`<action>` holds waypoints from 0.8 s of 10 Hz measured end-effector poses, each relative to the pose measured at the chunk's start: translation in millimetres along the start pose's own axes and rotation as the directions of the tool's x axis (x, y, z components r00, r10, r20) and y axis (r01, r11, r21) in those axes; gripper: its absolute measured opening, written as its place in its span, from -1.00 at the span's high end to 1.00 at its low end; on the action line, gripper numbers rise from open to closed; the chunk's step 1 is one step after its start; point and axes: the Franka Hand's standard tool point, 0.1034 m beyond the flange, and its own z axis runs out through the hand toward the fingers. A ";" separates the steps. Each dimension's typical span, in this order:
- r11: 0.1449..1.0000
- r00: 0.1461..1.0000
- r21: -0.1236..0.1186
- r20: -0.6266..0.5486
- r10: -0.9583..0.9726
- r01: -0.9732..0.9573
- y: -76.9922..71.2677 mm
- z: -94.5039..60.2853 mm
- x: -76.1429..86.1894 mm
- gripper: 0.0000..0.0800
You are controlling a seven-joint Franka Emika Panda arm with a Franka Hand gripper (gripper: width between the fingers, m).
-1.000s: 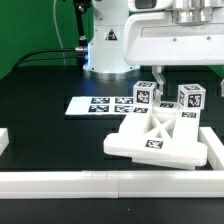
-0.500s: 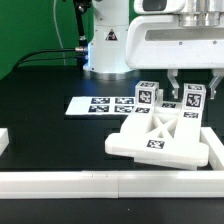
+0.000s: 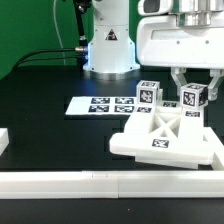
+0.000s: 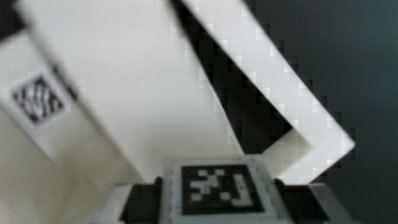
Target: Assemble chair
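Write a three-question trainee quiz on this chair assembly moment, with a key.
1. True or false: the jaws of the gripper stand on either side of a tagged square block.
2. Where does the X-braced panel lie? A) on the marker board; B) on the flat slab near the border rail; C) against the robot base.
3. Fill in: the second square block stands free on the exterior view's ____ of the gripped one.

Key: 1 true; 2 B; 3 left.
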 end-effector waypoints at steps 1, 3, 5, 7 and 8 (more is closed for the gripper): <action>0.997 0.997 0.008 0.001 0.074 -0.074 -0.1 -0.1 -0.2 0.30; 0.989 0.989 0.008 0.003 0.146 -0.147 -0.3 -0.3 -0.1 0.30; 0.942 0.942 0.010 0.018 0.335 -0.335 -0.5 -0.4 -0.3 0.29; 0.823 0.822 0.007 0.047 0.567 -0.568 -1.1 -0.2 0.4 0.29; 0.777 0.776 0.006 0.061 0.628 -0.629 -0.9 -0.4 1.4 0.29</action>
